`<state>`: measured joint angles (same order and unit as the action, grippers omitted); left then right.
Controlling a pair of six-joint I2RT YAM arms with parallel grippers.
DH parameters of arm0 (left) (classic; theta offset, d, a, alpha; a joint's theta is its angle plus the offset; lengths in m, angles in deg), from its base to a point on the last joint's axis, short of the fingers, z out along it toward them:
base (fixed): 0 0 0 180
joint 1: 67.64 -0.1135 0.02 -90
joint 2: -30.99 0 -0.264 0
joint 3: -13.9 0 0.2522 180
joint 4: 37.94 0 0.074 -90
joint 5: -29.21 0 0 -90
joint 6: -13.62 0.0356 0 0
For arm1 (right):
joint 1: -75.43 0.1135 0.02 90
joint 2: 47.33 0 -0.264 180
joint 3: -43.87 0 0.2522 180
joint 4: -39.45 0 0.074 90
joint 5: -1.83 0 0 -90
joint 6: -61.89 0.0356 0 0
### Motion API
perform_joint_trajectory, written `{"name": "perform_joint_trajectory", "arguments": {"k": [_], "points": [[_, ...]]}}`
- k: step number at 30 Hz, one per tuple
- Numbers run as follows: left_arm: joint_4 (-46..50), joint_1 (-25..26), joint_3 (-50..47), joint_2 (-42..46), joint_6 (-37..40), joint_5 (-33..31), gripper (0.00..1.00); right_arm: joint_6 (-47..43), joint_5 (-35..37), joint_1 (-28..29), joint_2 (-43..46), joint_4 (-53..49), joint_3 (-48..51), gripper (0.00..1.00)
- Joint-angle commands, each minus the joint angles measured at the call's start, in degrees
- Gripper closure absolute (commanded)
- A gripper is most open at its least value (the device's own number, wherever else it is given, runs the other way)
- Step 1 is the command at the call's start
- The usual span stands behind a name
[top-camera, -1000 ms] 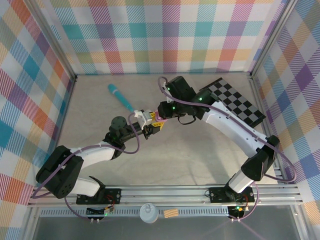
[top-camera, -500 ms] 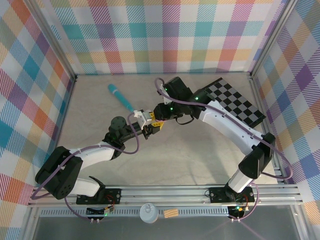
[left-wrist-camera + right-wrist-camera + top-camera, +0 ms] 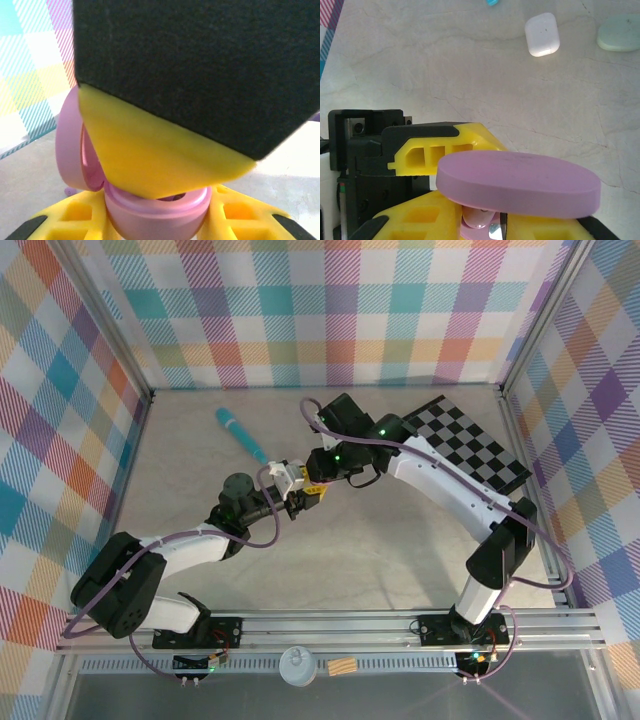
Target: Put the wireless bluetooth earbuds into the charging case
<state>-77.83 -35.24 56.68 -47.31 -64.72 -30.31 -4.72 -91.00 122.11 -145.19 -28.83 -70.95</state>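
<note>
A purple charging case (image 3: 155,220) is held up off the table, with my left gripper (image 3: 300,492) shut on its base between yellow fingers (image 3: 75,220). Its lid (image 3: 520,185) stands open. My right gripper (image 3: 316,478) is pressed in over the case mouth, its yellow finger and black body blocking the left wrist view. A pale purple earbud (image 3: 480,220) lies under the lid between the right gripper's fingers (image 3: 420,220). It rests against one finger, with a small gap on the other side.
A white case (image 3: 542,34) and a pale green case (image 3: 620,32) lie closed on the table beyond the grippers. A teal stick (image 3: 240,433) lies at the back left. A checkerboard (image 3: 470,445) sits at the back right under the right arm.
The right arm's wrist and forearm have shifted slightly left over the case. The left arm and the case have stayed put.
</note>
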Motion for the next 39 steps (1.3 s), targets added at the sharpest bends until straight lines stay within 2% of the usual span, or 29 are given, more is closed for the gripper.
{"name": "perform_joint_trajectory", "arguments": {"k": [1, 6, 11, 22, 30, 37, 39], "points": [[-4.80, 0.03, 1.02, 1.26, 1.03, 0.16, 0.68, -0.86, -0.35, 0.98, -1.91, -4.44, -0.92, 0.75], [-4.40, 0.03, 1.35, 1.36, 1.16, -0.38, 0.68, -1.29, -1.83, 1.58, -3.95, -6.13, -2.90, 0.81], [-3.22, 0.03, 1.75, 1.26, 1.82, -0.16, 0.68, -1.54, 0.46, 1.67, -3.96, -7.53, -3.85, 0.86], [-3.04, 0.03, -0.13, 0.91, 1.75, 0.31, 0.68, -0.66, 5.94, 1.49, 1.29, -2.70, -3.03, 0.86], [-2.95, 0.03, -0.37, 1.42, 1.61, 0.63, 0.68, -0.72, 5.87, 1.34, 1.91, -1.88, -2.15, 0.86], [-5.15, -0.72, -2.12, 2.29, 0.79, -0.23, 0.68, -0.78, 8.89, 0.72, 5.00, 0.11, 0.61, 0.80], [-5.76, -2.45, -3.52, 2.92, -0.32, -0.30, 0.68, -0.72, 7.98, -0.81, 8.10, 4.26, 4.20, 0.72]]}}
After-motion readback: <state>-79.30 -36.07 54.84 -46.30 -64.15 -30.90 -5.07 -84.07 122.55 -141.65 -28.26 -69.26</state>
